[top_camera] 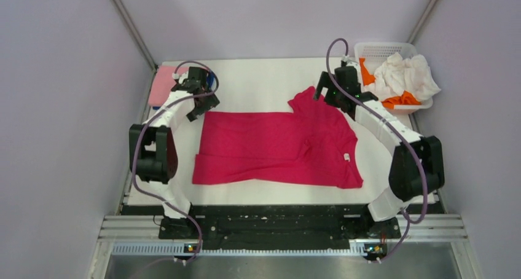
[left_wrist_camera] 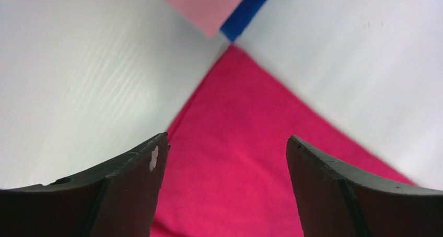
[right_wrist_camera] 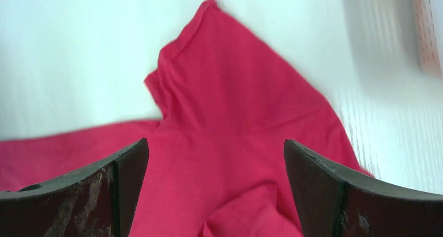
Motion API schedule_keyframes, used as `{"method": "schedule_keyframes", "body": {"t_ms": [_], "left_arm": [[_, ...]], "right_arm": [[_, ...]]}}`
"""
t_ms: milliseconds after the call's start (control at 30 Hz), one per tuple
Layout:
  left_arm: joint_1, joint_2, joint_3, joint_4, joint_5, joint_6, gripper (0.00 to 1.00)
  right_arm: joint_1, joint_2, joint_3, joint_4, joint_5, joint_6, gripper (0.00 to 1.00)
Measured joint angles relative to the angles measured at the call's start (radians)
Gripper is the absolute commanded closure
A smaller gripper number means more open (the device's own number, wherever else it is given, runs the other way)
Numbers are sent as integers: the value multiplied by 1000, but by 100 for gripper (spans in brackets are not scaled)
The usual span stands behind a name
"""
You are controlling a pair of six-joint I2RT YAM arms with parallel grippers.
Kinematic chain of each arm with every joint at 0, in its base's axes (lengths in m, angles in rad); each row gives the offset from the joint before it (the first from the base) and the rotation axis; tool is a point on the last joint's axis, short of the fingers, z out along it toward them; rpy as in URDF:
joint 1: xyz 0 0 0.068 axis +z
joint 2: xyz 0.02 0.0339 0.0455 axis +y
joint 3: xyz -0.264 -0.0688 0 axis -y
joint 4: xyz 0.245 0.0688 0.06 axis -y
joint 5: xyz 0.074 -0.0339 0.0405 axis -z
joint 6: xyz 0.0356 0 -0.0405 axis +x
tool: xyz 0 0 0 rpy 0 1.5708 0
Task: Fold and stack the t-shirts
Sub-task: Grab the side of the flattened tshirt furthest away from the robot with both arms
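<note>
Two grippers, both spread wide, nothing clamped in either.

Left gripper (top_camera: pixel 198 110): poised over the far left corner of the one crimson-red t-shirt (top_camera: pixel 276 147). From its wrist camera, that corner directly under the gap between the two black fingers (left_wrist_camera: pixel 130 185). Not touching the cloth. Just beyond the fingertips, one light pink t-shirt (left_wrist_camera: pixel 203 7), folded, with one blue t-shirt (left_wrist_camera: pixel 243 15) peeking out from under it.

Right gripper (top_camera: pixel 321 90): over the far sleeve of the same crimson shirt, sleeve tip pointing away past the fingertips, rumpled cloth below and between them.

Crimson shirt otherwise spread across the white table (top_camera: pixel 258 82) between the two grippers, body flat toward the left one, creased nearer the right one, small white neck label (top_camera: pixel 348 157) back toward the right arm's base.

Beyond and outboard of the right gripper, one white mesh basket (top_camera: pixel 384 47) holding one white t-shirt (top_camera: pixel 405 73) bunched on orange cloth (top_camera: pixel 367 73); number of orange pieces unclear.
</note>
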Motion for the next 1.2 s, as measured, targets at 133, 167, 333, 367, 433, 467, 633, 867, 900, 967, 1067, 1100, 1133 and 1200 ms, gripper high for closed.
{"method": "schedule_keyframes", "body": {"t_ms": [133, 167, 333, 367, 433, 467, 633, 867, 900, 967, 1067, 1100, 1133, 1200], "left_arm": [[26, 171, 135, 0, -18, 13, 20], [30, 198, 154, 0, -22, 17, 20], [34, 310, 222, 6, -37, 33, 28], [34, 326, 230, 6, -39, 34, 29], [34, 355, 249, 3, -42, 35, 30], [34, 372, 264, -1, -43, 34, 31], [34, 425, 294, -5, -56, 30, 39], [34, 435, 298, -5, -74, 24, 59], [34, 435, 298, -5, -74, 24, 65], [34, 435, 298, -5, -68, 24, 71], [34, 433, 294, -3, -58, 26, 71], [33, 430, 289, 1, -58, 27, 71], [31, 425, 280, 3, -56, 26, 71], [28, 410, 259, 3, -54, 26, 80]], "right_arm": [[-44, 165, 125, 16, -40, -29, 1], [-49, 191, 145, 17, -47, -37, 1], [-63, 264, 200, 19, -60, -80, 1], [-64, 269, 203, 19, -61, -87, 1], [-67, 276, 203, 19, -61, -97, 1], [-68, 277, 203, 19, -60, -100, 1], [-80, 302, 203, 18, -63, -111, 1], [-84, 306, 203, 18, -68, -121, 1], [-84, 306, 203, 18, -68, -121, 1], [-84, 306, 203, 18, -68, -123, 1], [-84, 306, 203, 17, -68, -127, 1], [-84, 306, 203, 16, -66, -127, 1], [-84, 307, 204, 13, -63, -128, 1], [-85, 316, 217, 1, -58, -128, 1]]}}
